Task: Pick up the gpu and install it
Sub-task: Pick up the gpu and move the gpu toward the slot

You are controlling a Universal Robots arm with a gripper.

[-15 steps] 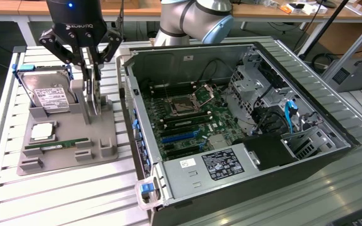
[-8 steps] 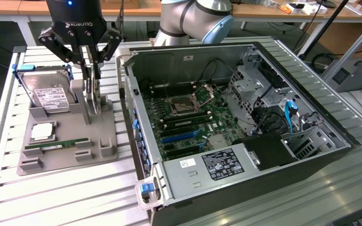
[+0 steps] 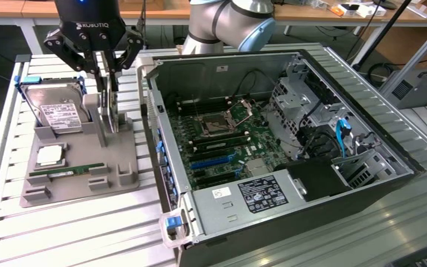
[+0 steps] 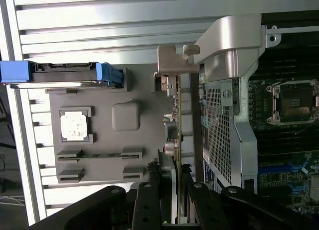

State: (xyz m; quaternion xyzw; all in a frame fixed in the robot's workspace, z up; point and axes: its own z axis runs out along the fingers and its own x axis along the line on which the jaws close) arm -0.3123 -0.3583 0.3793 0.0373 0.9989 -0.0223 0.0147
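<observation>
In the exterior view, the gpu (image 3: 108, 117) is pinched upright by the claw (image 3: 109, 69) at the gray tray's (image 3: 65, 192) edge beside the computer case (image 3: 213, 72). In the wrist view, the gpu (image 4: 178, 120) is seen edge-on, clamped in the claw (image 4: 174, 172).

On the counter (image 3: 73, 228), a gray fixture (image 3: 120, 153) carries a hard drive (image 3: 59, 114) at eleven o'clock, a CPU (image 3: 50, 156) at nine and a RAM stick (image 3: 69, 170) at seven. An open computer case (image 3: 221, 69) stands at its three.

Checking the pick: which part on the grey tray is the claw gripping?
The gpu, standing on edge in the claw; the hard drive, CPU and RAM stick sit untouched.
</observation>
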